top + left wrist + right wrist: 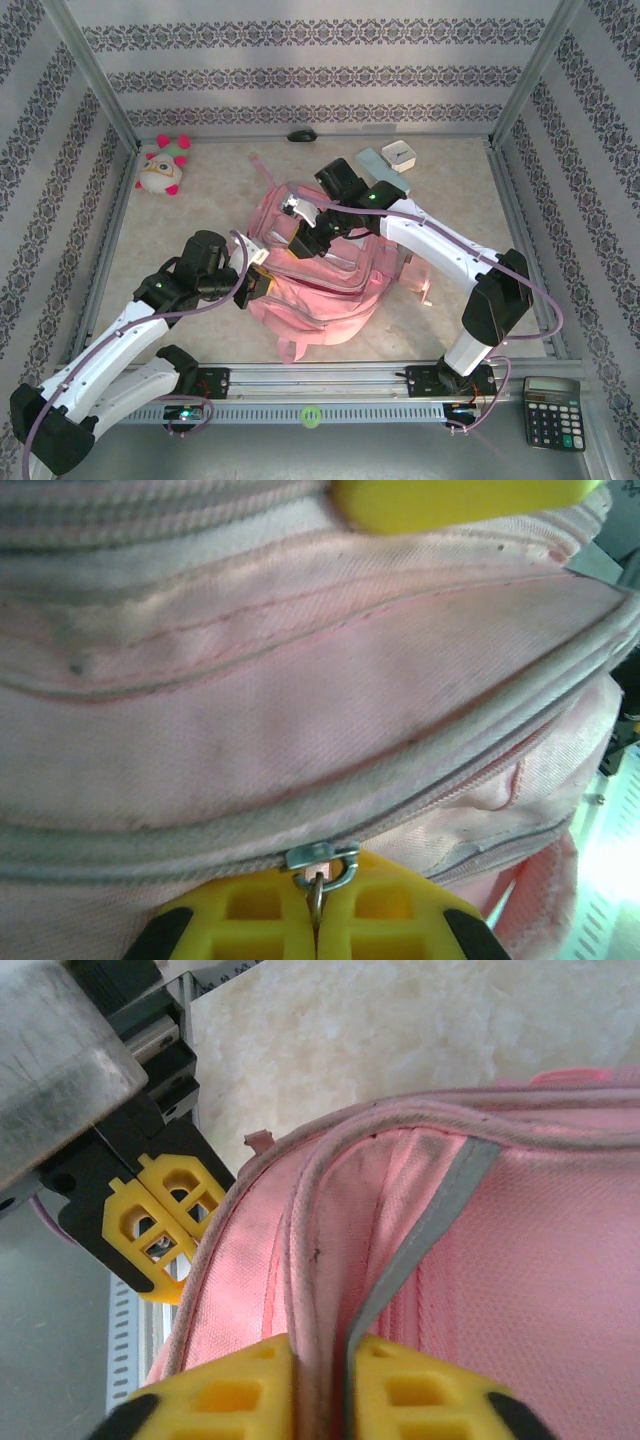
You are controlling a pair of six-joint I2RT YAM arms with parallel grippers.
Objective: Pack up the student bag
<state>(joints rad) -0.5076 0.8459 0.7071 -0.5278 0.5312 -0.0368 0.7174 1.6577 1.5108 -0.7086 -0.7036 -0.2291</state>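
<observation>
Bag point(330, 290) lies flat near the middle of the table point(220, 190), front pockets up, one strap point(290, 348) pointing toward the near edge. It is soft pink cloth and looks slack and light. I judge it will sag and fold wherever it is lifted, and it offers no firm wall to push against. The weave looks grippy rather than slick, and nothing about it seems fragile. The sound holds are the stiffer parts: the piped rim point(300, 1260) of the opening, the zip pull point(320, 860), or a strap. Opening it likely needs one side pinned while the other draws the zip.

Left tool point(318, 925) is closed together on the zip pull at the bag's left side, tips against the cloth. Right tool point(322, 1395) sits over the bag's top with the rim and grey zip tape between its fingers, which stand slightly apart. Whether they pinch the rim or lie loose on it I cannot tell.

Farther out, a plush toy point(162, 168) rests in the far left corner. Two small boxes point(392, 160) lie far right, and a calculator point(552, 410) sits beyond the near right corner.
</observation>
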